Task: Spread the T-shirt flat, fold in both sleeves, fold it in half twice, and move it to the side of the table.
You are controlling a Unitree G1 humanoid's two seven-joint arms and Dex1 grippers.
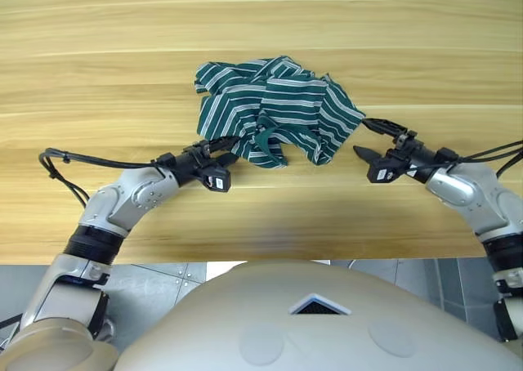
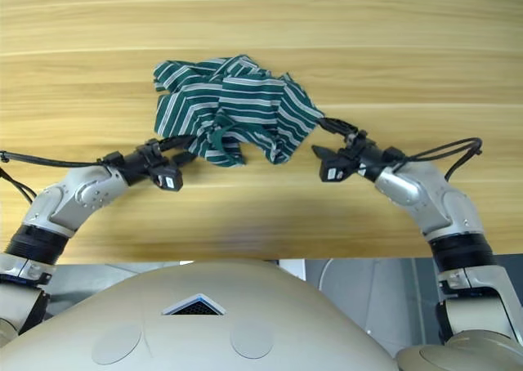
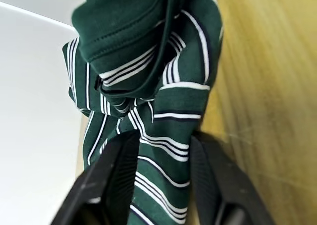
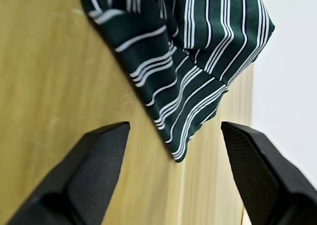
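Silver-grey shells, smooth and glossy, on the left arm and the right arm — each with a black ribbed band lower down. Thin black cables loop off both wrists. The left gripper and right gripper are matte black, 2 tapered fingers apiece, each with a white-labelled block underneath — and finely dimpled finger pads.

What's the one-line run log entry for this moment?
stage: spread pending | T-shirt: crumpled on table | left gripper: shut on T-shirt | right gripper: open at its corner
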